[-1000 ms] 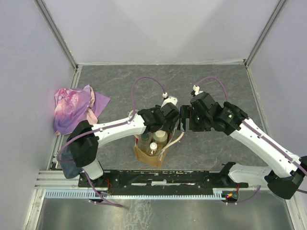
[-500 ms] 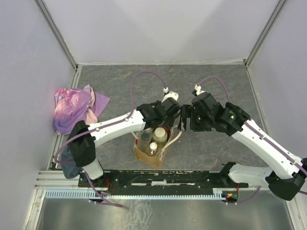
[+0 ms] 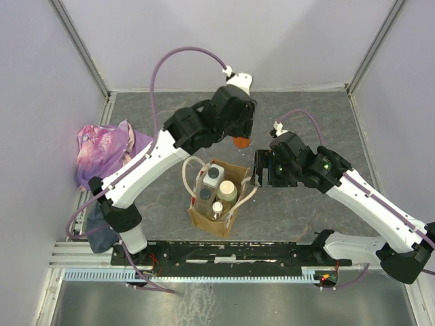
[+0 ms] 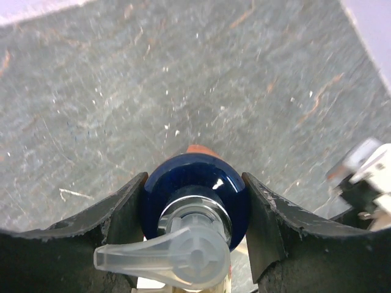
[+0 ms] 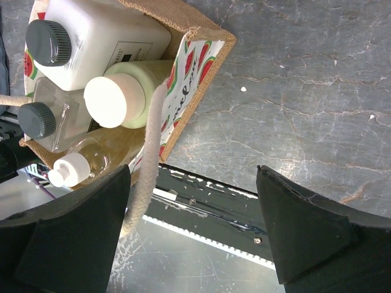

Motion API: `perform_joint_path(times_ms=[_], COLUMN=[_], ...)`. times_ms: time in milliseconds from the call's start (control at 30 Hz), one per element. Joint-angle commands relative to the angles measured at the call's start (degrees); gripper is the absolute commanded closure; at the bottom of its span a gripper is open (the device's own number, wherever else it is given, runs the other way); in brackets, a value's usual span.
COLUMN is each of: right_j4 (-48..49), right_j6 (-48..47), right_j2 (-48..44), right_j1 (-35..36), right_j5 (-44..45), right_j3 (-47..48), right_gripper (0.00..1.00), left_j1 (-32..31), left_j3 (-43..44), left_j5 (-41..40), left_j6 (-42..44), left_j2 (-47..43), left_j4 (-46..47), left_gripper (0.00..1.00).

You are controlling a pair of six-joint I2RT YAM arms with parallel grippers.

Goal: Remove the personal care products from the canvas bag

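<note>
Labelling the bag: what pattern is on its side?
Watermelon slices on the canvas bag, clearest in the right wrist view.

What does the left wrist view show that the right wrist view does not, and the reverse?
Left wrist only: an orange bottle with a dark blue cap and a clear pump head, clamped between the jaws of the left gripper. Right wrist only: the tan canvas bag with a watermelon print, holding a white rectangular bottle with a dark grey cap, a pale bottle with a cream cap, a clear dark-capped bottle and an amber white-capped bottle; the right gripper, jaws open and empty. Both: the grey marbled table top.
</note>
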Motion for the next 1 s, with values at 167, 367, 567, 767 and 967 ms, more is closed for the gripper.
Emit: perform_joint_path(times_ms=[167, 367, 567, 767, 967], right_j4=[2.51, 3.21, 4.27, 4.36, 3.0], right_j6=[-0.17, -0.5, -0.73, -1.19, -2.21], right_j2=[-0.58, -0.11, 1.42, 1.27, 0.94], right_j1=[0.18, 0.18, 0.18, 0.18, 0.18], right_j5=[0.06, -0.11, -2.79, -3.03, -2.13], right_j3=[-0.45, 0.05, 0.43, 0.24, 0.62], right_gripper=[0.08, 0.08, 0.08, 0.08, 0.07], left_j1=[9.91, 16.6, 19.43, 19.94, 20.04], left_j3=[6.72, -10.08, -19.96, -25.13, -29.36], left_j5=[1.22, 2.06, 1.39, -2.05, -3.91], left_j6=[3.88, 3.58, 3.14, 2.86, 0.56], left_j2=[4.77, 3.81, 5.46, 8.72, 8.06], left_j4=[1.54, 17.0, 27.55, 33.04, 35.88], left_gripper=[0.83, 0.82, 0.82, 0.77, 0.48])
